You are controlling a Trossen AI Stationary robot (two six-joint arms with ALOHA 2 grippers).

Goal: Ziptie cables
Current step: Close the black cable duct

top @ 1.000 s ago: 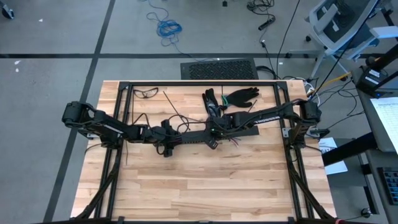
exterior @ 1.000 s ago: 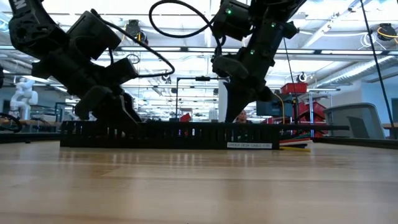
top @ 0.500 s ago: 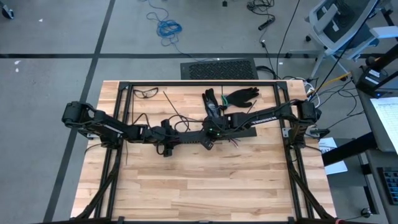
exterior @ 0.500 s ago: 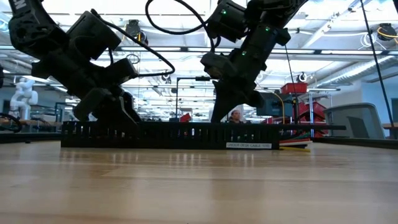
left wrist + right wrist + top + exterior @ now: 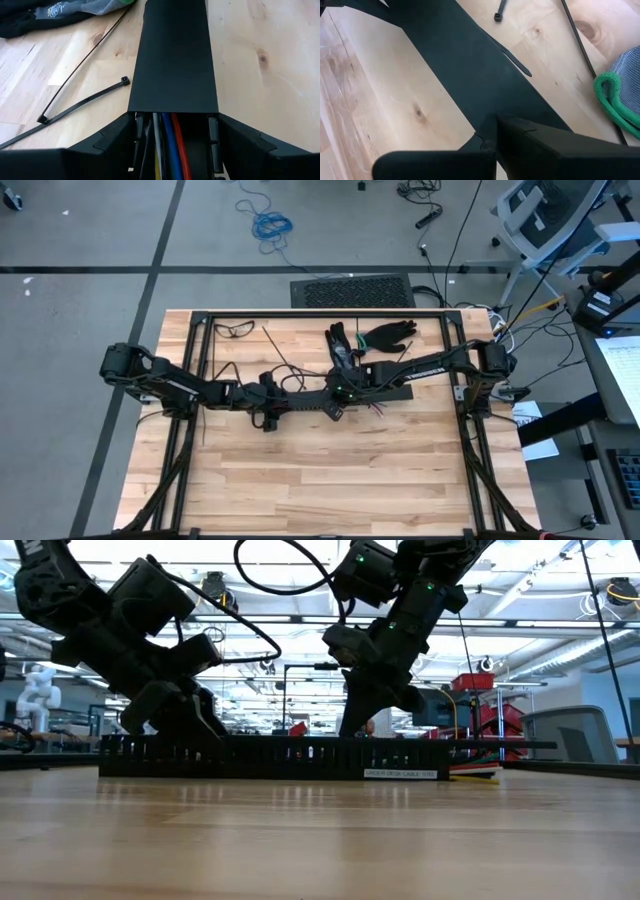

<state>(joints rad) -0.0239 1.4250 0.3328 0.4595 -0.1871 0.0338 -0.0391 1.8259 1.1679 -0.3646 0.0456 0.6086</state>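
**A:** Top-down cam first: both arms meet mid-tabletop (image 5: 300, 480) over the long black rail (image 5: 320, 402). Left tool (image 5: 283, 402) sits at the rail's left end, right tool (image 5: 338, 408) near its middle. A few cables (image 5: 380, 409) poke out just right of it, and black gloves (image 5: 385, 335) lie toward the far edge.

**B:** Table-level cam: the slotted rail (image 5: 270, 757) runs across, with cable ends (image 5: 470, 774) showing at its right end. Right tool (image 5: 358, 725) comes down onto it.

**A:** Left wrist: fingers (image 5: 120, 137) spread, straddling the rail (image 5: 175, 55). Blue, red and white cables (image 5: 170, 145) run inside under the cover. Zipties (image 5: 82, 102) lie on the wood beside it.

**B:** Right wrist: tool (image 5: 496, 135) pressed together, tip on the rail cover (image 5: 460, 60). One ziptie (image 5: 500, 10) rests beyond, next to a green-edged glove (image 5: 615, 95).
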